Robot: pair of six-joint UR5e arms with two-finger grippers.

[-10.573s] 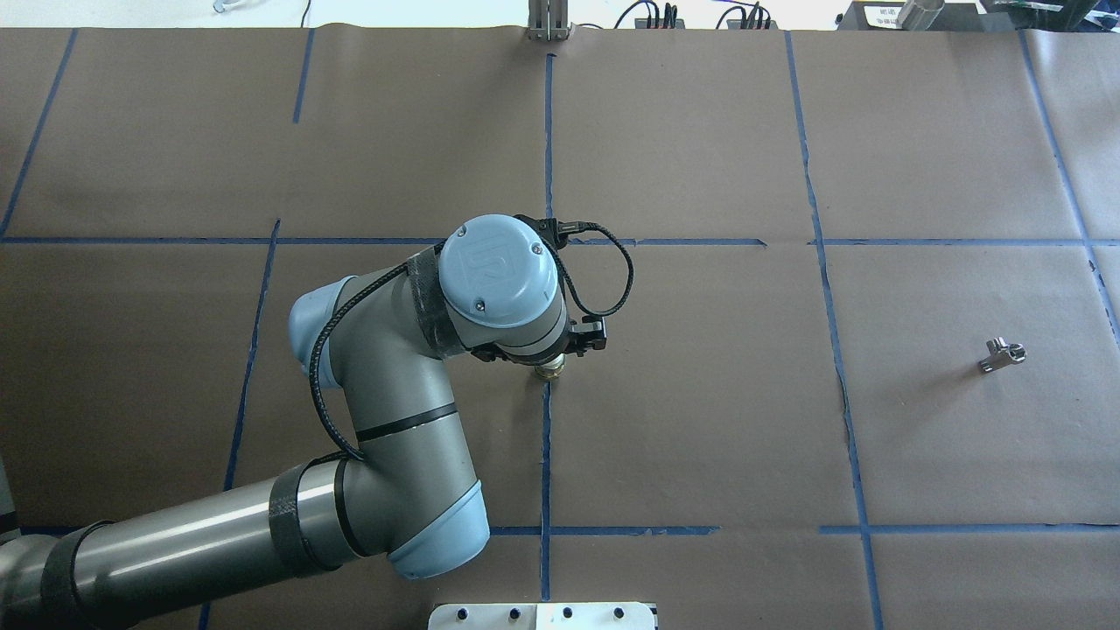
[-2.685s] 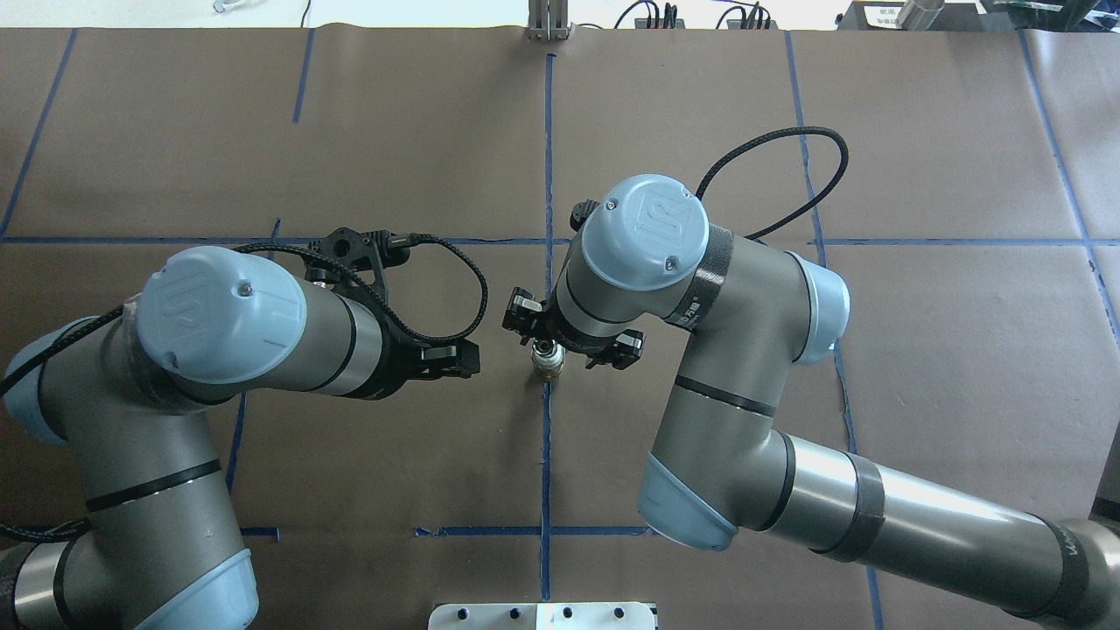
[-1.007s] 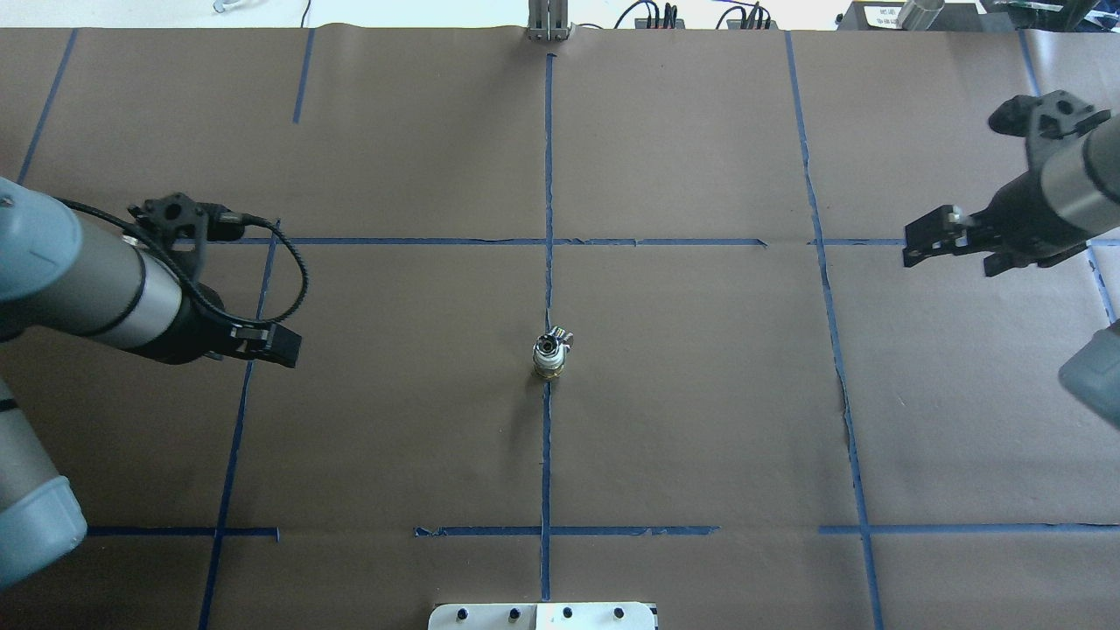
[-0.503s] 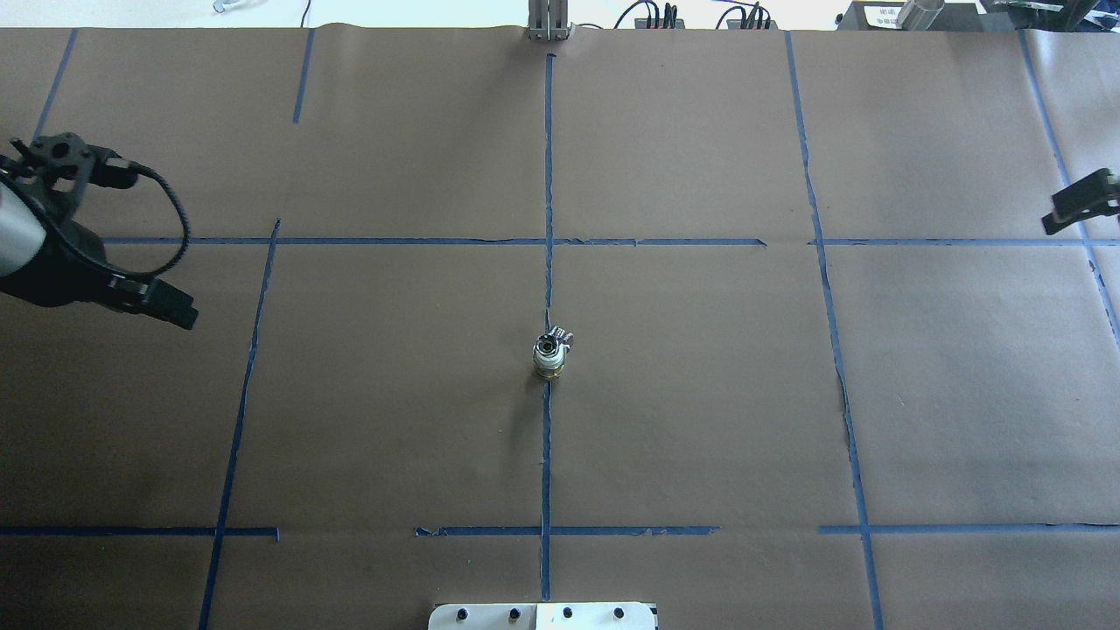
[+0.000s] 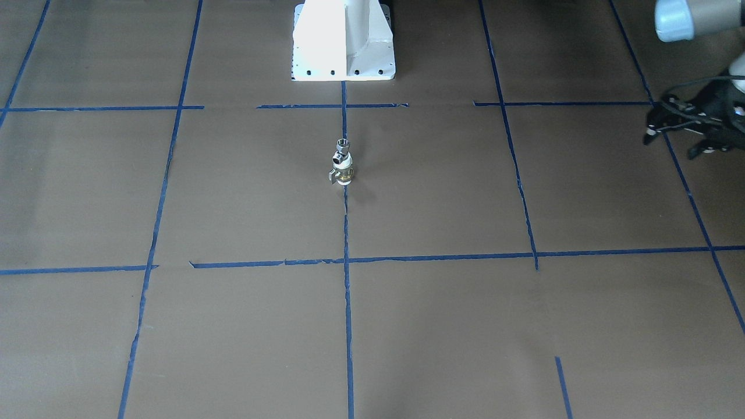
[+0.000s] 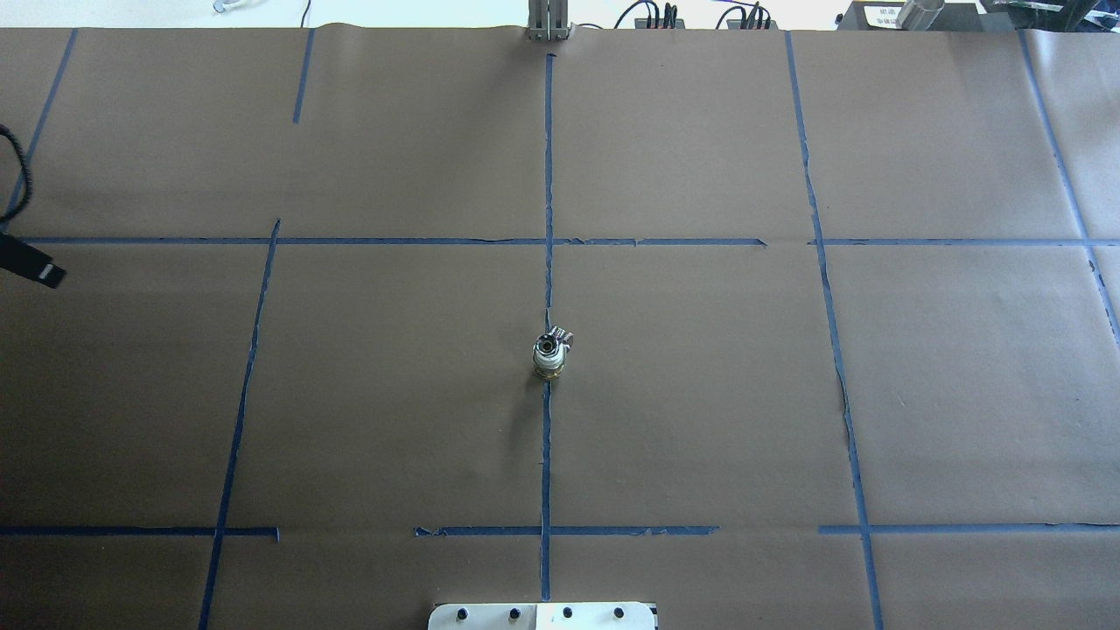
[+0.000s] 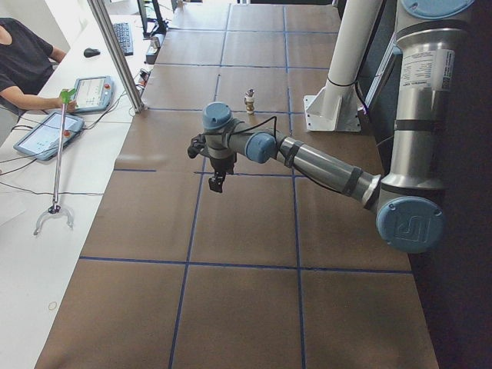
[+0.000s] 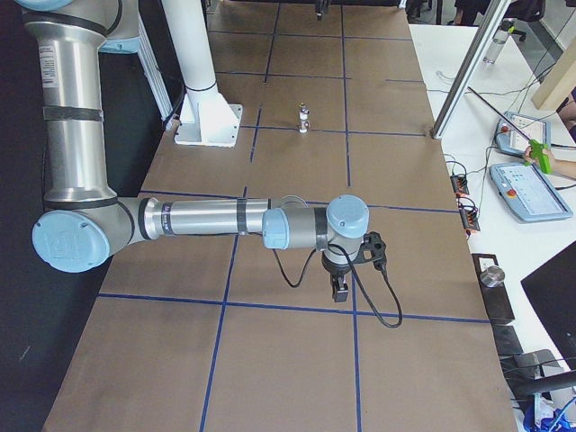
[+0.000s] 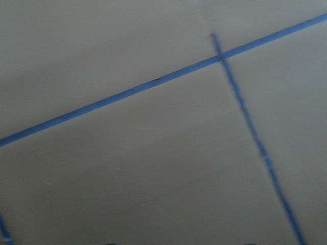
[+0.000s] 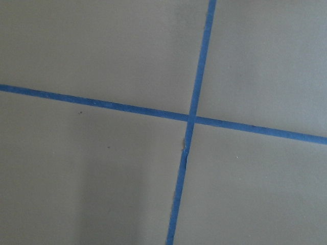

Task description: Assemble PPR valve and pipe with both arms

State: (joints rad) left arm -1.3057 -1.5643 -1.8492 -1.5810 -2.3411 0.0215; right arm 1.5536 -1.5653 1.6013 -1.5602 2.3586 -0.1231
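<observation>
Stretching out over the table (image 7: 246,307), the left arm (image 7: 315,163) points the left gripper (image 5: 670,148) down, fingers spread, empty. Likewise the right arm (image 8: 198,219); the right gripper is open too

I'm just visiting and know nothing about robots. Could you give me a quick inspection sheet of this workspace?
Surface: brown paper gridded with blue tape, lying flat.
Job's things: PPR valve upright on the centre line, pipe sitting on its top.
Clutter: nothing seen.
Tools: left tool and right tool hang over bare paper, far from the parts; both are open.
Cables: black cable curves at the left arm's edge.
Surroundings: white robot base; control tablets on a side bench.
</observation>
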